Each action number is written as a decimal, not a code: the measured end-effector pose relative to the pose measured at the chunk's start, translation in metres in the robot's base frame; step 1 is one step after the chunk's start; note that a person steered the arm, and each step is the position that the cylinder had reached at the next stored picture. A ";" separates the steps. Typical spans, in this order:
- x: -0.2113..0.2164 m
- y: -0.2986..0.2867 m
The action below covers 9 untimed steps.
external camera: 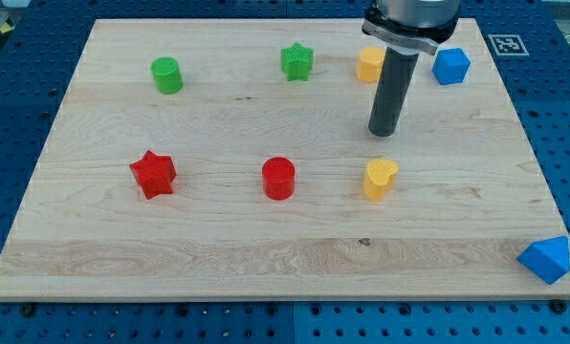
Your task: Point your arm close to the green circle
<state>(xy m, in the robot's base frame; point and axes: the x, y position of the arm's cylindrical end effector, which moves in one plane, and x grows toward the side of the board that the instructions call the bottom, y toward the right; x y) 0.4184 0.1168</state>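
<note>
The green circle (167, 75) stands near the board's top left. My tip (383, 133) rests on the board right of centre, far to the right of the green circle. It is below the yellow block (368, 64) and above the yellow heart (381, 179). The green star (296, 62) lies between my tip and the green circle, near the view's top.
A red star (153, 174) and a red circle (278, 178) sit in the lower half. A blue block (450, 66) is at the top right. A blue triangle-like block (546, 259) sits at the bottom right edge of the wooden board (266, 258).
</note>
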 end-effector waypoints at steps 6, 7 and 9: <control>-0.010 -0.137; -0.027 -0.180; -0.074 -0.188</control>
